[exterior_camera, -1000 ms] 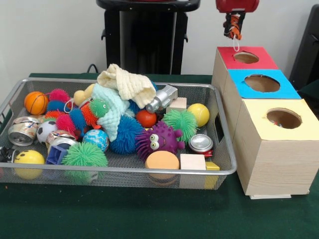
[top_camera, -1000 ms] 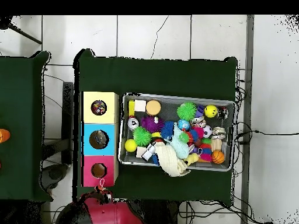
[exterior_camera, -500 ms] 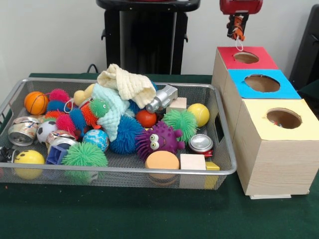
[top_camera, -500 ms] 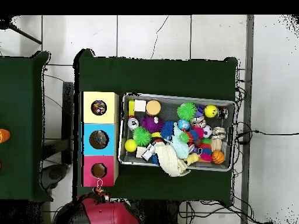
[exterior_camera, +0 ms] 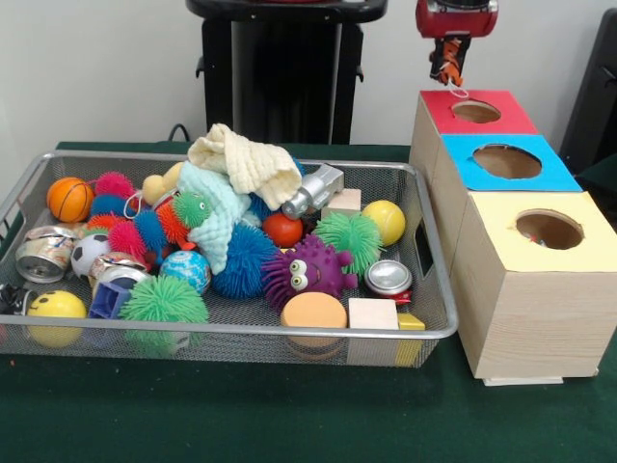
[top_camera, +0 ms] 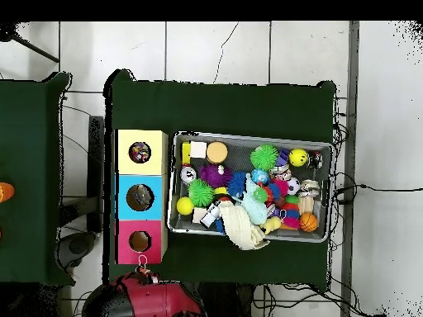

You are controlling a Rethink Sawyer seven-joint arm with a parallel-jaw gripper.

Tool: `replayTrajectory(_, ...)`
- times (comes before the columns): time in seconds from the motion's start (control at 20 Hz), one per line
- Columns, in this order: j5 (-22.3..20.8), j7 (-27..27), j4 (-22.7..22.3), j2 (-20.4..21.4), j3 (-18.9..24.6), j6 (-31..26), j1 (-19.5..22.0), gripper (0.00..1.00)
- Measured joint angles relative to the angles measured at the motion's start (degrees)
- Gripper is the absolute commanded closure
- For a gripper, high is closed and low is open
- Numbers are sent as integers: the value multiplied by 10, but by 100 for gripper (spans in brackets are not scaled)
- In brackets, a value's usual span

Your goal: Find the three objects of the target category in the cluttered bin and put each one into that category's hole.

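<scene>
I see the pincer [exterior_camera: 448,60] at the top of the front view, clenched on the tiger-striped toy [exterior_camera: 446,66]; the toy hangs with its long axis upright, orange and black body up between the fingers, its white string loop [exterior_camera: 457,91] dangling downward; the loop's lower end sits just above the far rim of the red box [exterior_camera: 479,112], beside its round hole [exterior_camera: 476,112] rather than over it; from overhead the pincer [top_camera: 145,274] shows at the robot-side edge of that red box [top_camera: 140,242], the loop reaching toward it; the blue box [exterior_camera: 508,161] and the yellow box [exterior_camera: 547,229] stand in a row with the red one, touching side to side, each with a round hole on top; the wire mesh bin [exterior_camera: 432,289] lies just beside the boxes on the dark green tabletop [exterior_camera: 289,415], crowded with spiky balls, cans, blocks and a cream cloth [exterior_camera: 243,162] heaped at its far middle; an orange basketball [exterior_camera: 69,199] rests in its far left corner; behind stand a pale wall and the black pedestal [exterior_camera: 281,72]; overhead, the floor [top_camera: 248,49] is pale tile, cables trailing round the tabletop's edge.
</scene>
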State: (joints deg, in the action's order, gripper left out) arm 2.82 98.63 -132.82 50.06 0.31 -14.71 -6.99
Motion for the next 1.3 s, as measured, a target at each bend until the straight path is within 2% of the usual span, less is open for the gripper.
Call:
replayTrajectory(0.4,15,0,11,-25,0,0,-18,100)
replayTrajectory(0.75,37,0,40,-47,-1,0,-47,100)
replayTrajectory(1.3,56,0,58,-46,-13,-20,-71,100)
